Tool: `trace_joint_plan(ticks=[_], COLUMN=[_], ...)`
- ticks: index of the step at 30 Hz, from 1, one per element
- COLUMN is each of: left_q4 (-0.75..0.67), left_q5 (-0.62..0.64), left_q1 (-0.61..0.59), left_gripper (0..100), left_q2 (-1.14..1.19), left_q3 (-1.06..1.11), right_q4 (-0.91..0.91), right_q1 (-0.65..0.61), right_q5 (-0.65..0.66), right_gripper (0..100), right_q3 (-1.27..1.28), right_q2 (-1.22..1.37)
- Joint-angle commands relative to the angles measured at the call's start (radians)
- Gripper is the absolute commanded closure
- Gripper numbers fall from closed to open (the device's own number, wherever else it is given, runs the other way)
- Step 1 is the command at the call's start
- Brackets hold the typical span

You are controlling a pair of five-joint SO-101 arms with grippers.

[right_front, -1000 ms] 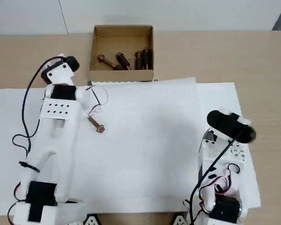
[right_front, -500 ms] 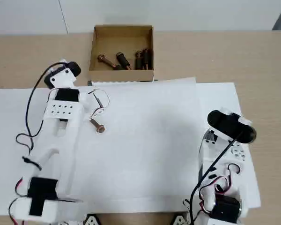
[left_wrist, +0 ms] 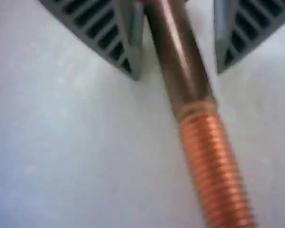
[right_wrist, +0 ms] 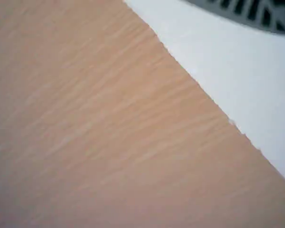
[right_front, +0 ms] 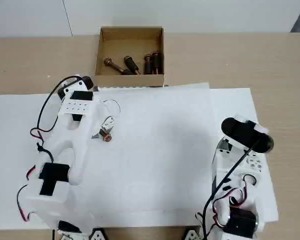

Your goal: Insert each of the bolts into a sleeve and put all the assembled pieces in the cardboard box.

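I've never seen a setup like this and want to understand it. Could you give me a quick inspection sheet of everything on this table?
Surface: wooden table with a white sheet spread over much of it.
Job's things: one bolt lying on the sheet; cardboard box just past the sheet's far edge, four brown pieces inside.
Clutter: nothing seen.
Grippers: left gripper open, straddling the bolt; right arm folded back at the sheet's right side.
Cables: black cable looping beside the left arm; another black cable running down the right arm.
Surroundings: pale plain surface beyond the table.
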Motion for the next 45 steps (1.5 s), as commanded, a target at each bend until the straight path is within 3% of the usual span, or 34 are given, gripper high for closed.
trace_joint_plan(ticks=[1,2,11,14,18,25,28,45], left_q4=[-0.015,-0.015,-0.009,0.005,0.021,0.02,0.028,0.055], left_q5=[0.003,0.003,0.003,0.072,0.241,0.781,0.919,0.905], left_q1=[-0.003,-0.003,-0.002,-0.002,-0.002,-0.031,-0.094,-0.253], left_gripper=[96,100,99,99,99,99,99,99], left_q2=[0.029,0.035,-0.035,-0.107,-0.201,-0.295,-0.292,-0.259], left_q3=[-0.028,-0.03,-0.031,-0.031,-0.031,-0.027,-0.012,0.073], right_q4=[-0.018,-0.018,-0.018,-0.019,-0.019,-0.019,-0.019,-0.016], right_q1=[0.008,0.008,0.008,0.007,0.007,0.007,0.007,0.013], right_q5=[0.008,0.008,0.011,0.006,0.006,0.006,0.005,0.011], right_gripper=[99.5,99.5,99.5,99.5,99.5,99.5,99.5,99.5], right_q3=[-0.009,-0.009,-0.009,-0.009,-0.009,-0.012,-0.014,-0.009], right_q2=[-0.008,-0.008,-0.008,-0.008,-0.008,-0.008,-0.008,-0.008])
